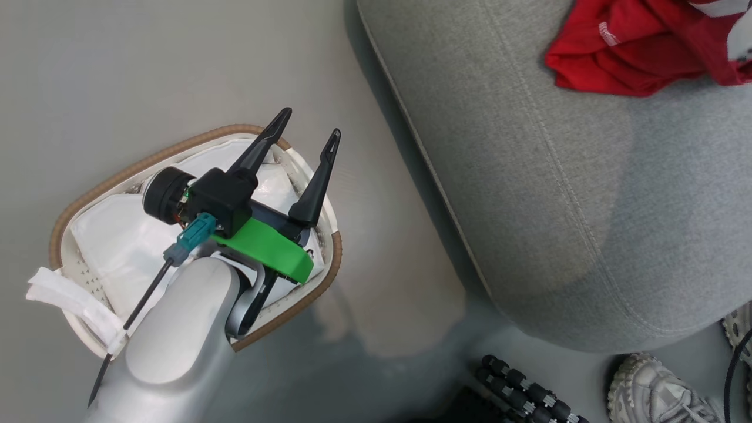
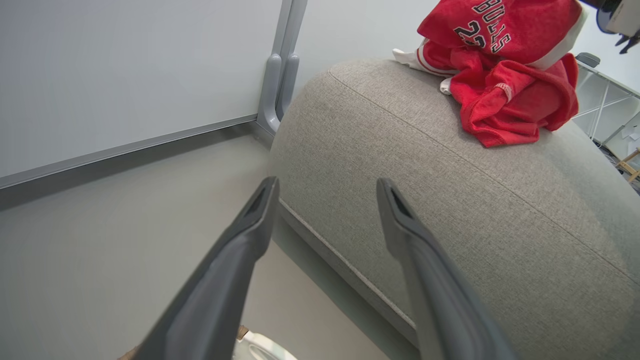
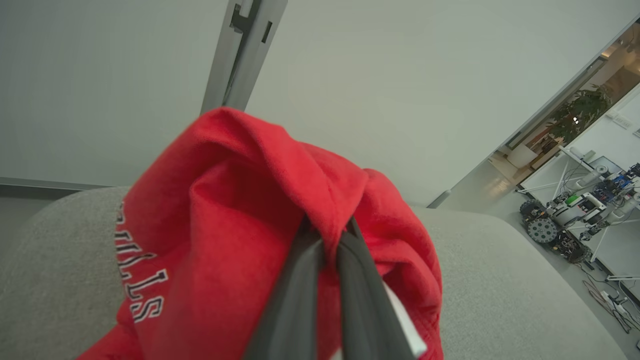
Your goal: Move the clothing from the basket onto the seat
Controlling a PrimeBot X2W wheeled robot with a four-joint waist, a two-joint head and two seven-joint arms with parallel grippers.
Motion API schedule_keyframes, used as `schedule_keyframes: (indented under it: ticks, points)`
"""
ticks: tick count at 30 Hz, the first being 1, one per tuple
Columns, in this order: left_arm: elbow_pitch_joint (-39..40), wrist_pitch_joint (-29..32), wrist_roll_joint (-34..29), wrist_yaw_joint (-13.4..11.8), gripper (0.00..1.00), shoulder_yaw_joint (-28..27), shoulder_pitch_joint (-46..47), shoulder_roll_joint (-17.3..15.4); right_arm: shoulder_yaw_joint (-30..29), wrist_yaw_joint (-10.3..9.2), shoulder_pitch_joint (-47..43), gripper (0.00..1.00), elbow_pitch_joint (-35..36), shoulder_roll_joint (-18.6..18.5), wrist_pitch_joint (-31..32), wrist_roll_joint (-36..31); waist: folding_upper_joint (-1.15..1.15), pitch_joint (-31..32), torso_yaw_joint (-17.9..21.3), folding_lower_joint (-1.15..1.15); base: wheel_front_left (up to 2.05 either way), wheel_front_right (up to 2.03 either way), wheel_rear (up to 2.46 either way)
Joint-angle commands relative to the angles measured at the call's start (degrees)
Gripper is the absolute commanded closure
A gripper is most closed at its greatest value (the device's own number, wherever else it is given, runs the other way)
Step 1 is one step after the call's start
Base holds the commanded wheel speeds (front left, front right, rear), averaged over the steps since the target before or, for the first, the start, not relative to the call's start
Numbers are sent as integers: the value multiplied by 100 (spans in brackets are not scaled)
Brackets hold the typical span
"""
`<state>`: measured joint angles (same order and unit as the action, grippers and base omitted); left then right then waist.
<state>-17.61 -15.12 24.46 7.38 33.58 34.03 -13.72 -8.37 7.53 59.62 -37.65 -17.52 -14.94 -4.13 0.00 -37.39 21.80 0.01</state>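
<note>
Left arm: the left gripper (image 1: 311, 123) hangs over the basket (image 1: 336, 255) with its two dark fingers spread well apart. In its wrist view the floor (image 1: 147, 70) and the seat's long edge show between them.
Right arm: the right gripper (image 3: 327, 235) has its fingers pressed together on a fold of the red clothing (image 3: 240, 215) — the cloth bunches over the fingertips, hides them and drapes down both sides.
Clothing: red fabric with white trim and "BULLS 23" lettering. It lies heaped on top of the seat (image 1: 558, 205), toward the far end and well away from the rounded corner nearest the basket. The lettered piece sits highest and the rest is crumpled on the cushion below it. Whether the pinched piece rests on the cushion or hangs clear of it, I cannot tell.
Basket: it stands on the floor near the seat's long edge, with a strip of floor between them. It has a brown woven rim and a white perforated wall, with a white liner (image 1: 117, 235) crumpled inside. A white strip (image 1: 76, 305) sticks out at the end away from the seat.
Seat: grey fabric with rounded corners — a stitched seam runs along the top near the edge.
Surroundings: a pale wall (image 2: 125, 75) stands behind the seat. A person's light shoe (image 1: 658, 393) is on the floor by the seat's near corner.
</note>
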Motion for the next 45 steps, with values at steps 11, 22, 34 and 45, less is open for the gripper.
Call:
schedule_keyframes:
  ticks: [11, 22, 34, 45]
  points:
    - [-249, -4, 50, 15, 0, -192, -236, 130, -939, -8, -1725, 82, -108, 473, -32, 72, 0, 333, -235, -1, 0, 0, 0]
    - [-340, -4, -56, 15, 0, -707, -765, 418, -1181, -8, -2965, 0, 1010, 740, -33, 291, 0, 1152, -296, -1, 0, 0, 0]
    - [-375, -4, -324, 15, 0, -1541, -1426, 759, -226, -7, -3480, 0, 1820, 938, -33, 527, 0, 1784, -926, -1, 0, 0, 0]
    - [-455, -3, -981, -43, 0, -2940, -1818, 999, 503, -7, -3450, 0, 1900, 1408, -34, 834, 0, 2114, -1748, -1, 0, 0, 0]
